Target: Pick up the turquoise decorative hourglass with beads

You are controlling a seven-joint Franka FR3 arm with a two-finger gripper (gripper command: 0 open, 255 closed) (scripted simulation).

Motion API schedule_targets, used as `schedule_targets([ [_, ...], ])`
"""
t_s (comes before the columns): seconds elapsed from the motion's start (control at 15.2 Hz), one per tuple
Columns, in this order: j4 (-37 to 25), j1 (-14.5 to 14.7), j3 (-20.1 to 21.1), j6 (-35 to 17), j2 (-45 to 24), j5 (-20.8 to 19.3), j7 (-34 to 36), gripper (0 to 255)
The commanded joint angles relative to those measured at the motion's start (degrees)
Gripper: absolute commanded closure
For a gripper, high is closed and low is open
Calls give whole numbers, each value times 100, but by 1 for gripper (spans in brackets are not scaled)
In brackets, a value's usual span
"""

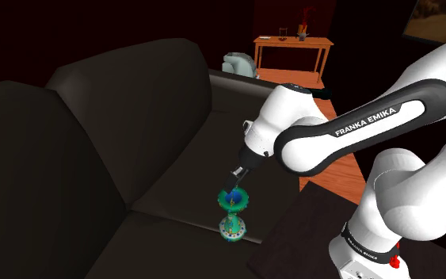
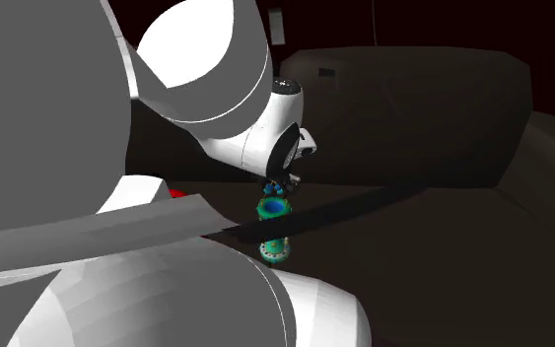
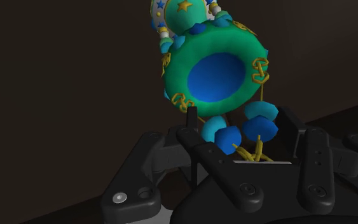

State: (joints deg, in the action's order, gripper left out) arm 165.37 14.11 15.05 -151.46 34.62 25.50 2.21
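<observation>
On sofa (image 1: 177,190) seat, near front edge, hourglass (image 1: 233,212) stands upright, not lifted yet. Tool (image 1: 231,188) hangs just over its top disc, jaws wide, only dangling beads (image 3: 260,127) btwn them. Approach looks ~done; grip & lift left.

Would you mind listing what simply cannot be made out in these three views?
Wrist view: the far end of the turquoise, blue-topped decorative hourglass with hanging beads is cut off by the picture's edge.
Second exterior view: a dark strip crosses the hourglass's waist.
Shoulder view: the black end effector is too small and dark to show whether it touches the hourglass; the small objects on the wooden side table cannot be named.
</observation>
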Motion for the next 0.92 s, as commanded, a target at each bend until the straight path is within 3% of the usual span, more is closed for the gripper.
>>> schedule_targets([
  [0.0,-85,-46,-1,211,129,-66,51,255],
  [0.73,-624,-238,-81,1326,714,-378,267,255],
  [0.86,-633,-240,-83,1341,720,-382,269,255],
])
